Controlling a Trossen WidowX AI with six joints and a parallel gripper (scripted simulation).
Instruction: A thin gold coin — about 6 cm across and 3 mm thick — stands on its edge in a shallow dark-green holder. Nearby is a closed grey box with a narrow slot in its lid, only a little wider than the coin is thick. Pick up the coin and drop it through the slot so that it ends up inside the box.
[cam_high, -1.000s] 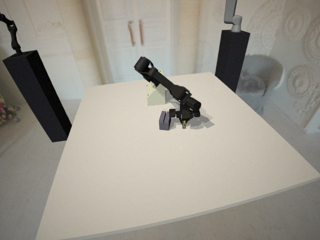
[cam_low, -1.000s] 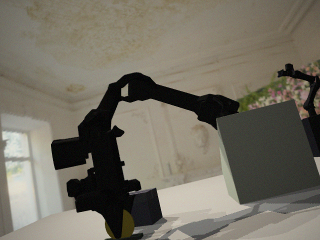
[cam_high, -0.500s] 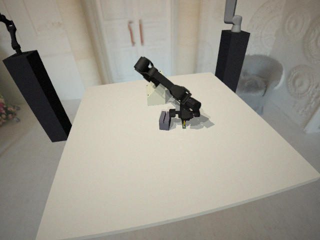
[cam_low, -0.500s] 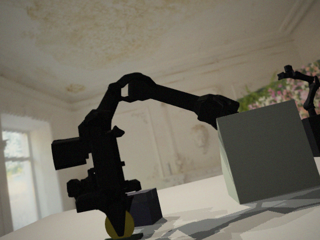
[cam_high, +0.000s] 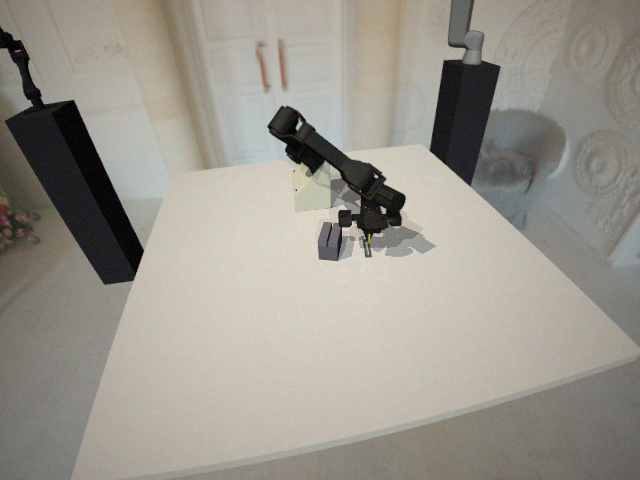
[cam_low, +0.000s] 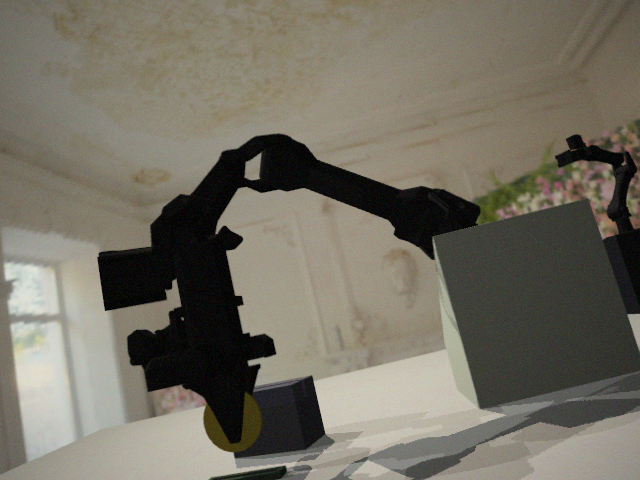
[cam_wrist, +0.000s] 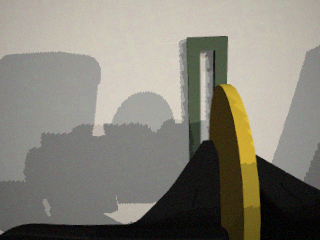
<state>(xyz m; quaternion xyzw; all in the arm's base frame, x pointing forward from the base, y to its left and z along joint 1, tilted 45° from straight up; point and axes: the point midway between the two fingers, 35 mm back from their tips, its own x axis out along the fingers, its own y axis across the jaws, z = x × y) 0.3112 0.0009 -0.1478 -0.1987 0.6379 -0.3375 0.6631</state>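
Note:
The gold coin (cam_high: 369, 239) (cam_low: 252, 423) (cam_wrist: 248, 175) stands upright, edge down, between the fingers of my gripper (cam_high: 368, 234) (cam_low: 235, 439) (cam_wrist: 215, 150), which is shut on it. The dark-green holder (cam_high: 368, 255) (cam_low: 254, 473) (cam_wrist: 194, 95) lies on the table below, with a visible gap under the coin in the exterior view. Its slot shows empty in the wrist view, though its near end is hidden by a finger. The grey box (cam_high: 328, 251) (cam_low: 292, 413) stands beside the holder, to its left in the top view, with the narrow slot in its lid facing up.
A large pale block (cam_high: 312, 198) (cam_low: 537, 310) with a slanted face stands behind the grey box in the top view, near my arm's base. Two dark pedestals (cam_high: 77, 191) (cam_high: 462, 113) with other arms stand beyond the table's edges.

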